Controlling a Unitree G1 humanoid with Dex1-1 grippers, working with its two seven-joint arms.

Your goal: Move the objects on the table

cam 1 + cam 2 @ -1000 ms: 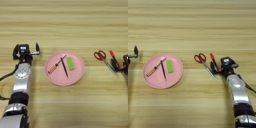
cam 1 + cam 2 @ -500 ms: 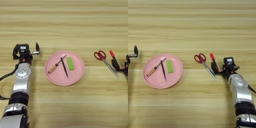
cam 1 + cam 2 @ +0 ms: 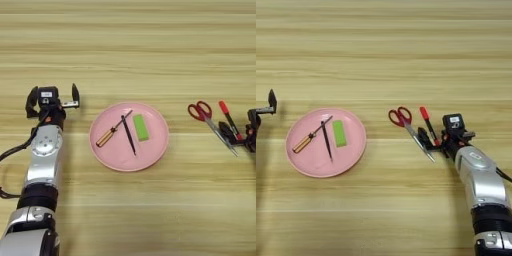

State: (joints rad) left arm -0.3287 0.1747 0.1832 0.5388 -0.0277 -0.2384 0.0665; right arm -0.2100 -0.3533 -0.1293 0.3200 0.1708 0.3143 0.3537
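A wide light-wood table (image 3: pixel 128 45) filled everything I saw, its grain running in horizontal plank-like stripes from edge to edge, under soft, even light.

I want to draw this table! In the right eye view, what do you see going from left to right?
pink plate → red-handled scissors → red-capped marker → right gripper

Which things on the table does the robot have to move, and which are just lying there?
To move:
- red-capped marker pen, at the right gripper
- pink plate holding the orange-handled screwdriver, black pen and green block

Just lying there:
- red-handled scissors, beside the marker

The left gripper is open beside the plate.
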